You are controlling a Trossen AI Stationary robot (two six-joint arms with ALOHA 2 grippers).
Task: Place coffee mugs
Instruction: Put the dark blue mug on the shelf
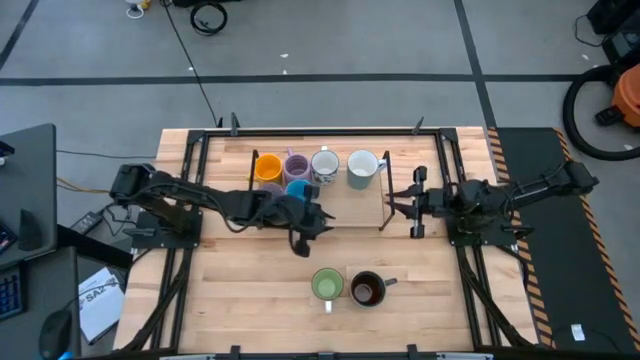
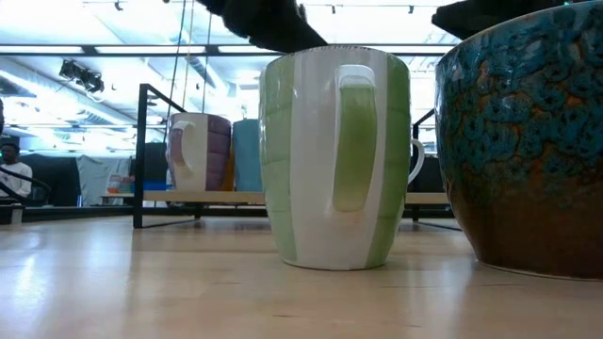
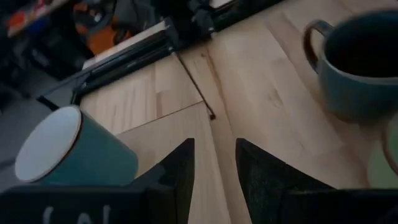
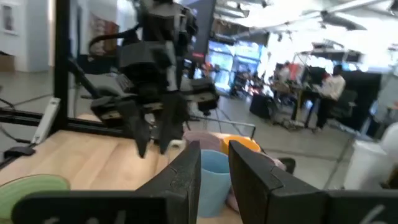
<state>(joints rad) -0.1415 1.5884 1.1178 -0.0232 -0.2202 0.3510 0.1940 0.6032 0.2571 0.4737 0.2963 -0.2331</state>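
Orange, lavender, white patterned and pale white-blue mugs stand in a row inside a black-framed rack. A bright blue mug sits just in front of the lavender one. The green mug and the dark brown-black mug stand upright near the table's near edge. My left gripper hovers open between the blue mug and the green mug, touching nothing; its wrist view shows bare wood between the fingers. My right gripper waits open at the rack's right end. A separate purple mug shows just in front of the orange one.
Black frame rails run along the table's left and right sides. The rack's thin posts stand behind the green mug and the dark mug. Bare wood lies between rack and near mugs. People show in the room beyond.
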